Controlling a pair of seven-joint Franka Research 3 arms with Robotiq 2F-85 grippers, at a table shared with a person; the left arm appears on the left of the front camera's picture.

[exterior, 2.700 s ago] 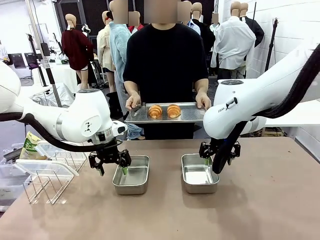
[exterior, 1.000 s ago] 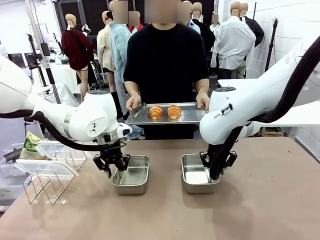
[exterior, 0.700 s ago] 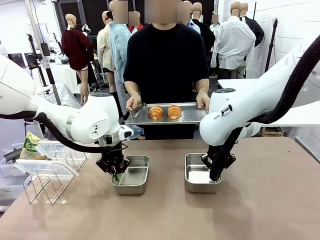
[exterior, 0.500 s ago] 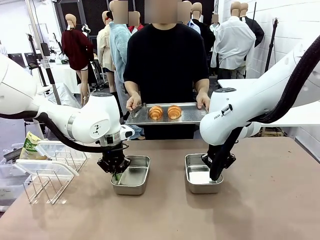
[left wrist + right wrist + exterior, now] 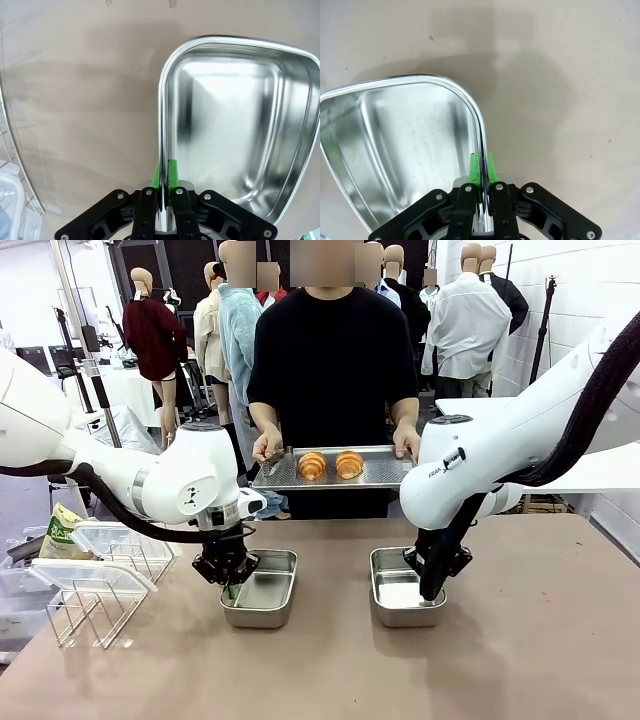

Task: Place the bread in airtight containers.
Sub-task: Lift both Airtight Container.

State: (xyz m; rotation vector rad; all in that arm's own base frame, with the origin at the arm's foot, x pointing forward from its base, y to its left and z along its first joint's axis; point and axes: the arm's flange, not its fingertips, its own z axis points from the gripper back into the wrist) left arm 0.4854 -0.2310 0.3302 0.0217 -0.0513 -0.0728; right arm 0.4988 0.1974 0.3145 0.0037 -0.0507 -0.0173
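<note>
Pinching each tin's rim, left end effector holds left tin, right end effector right tin, perhaps raised.

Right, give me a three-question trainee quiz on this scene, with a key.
1. True or false: the left tin and the right tin are both empty.
2. Where are the two rolls? A) in the left tin B) on the tray the person holds C) in the right tin
3. What do the left fingers and the right fingers each clamp?
Key: 1 true. 2 B. 3 The side rim of its own tin.
</note>
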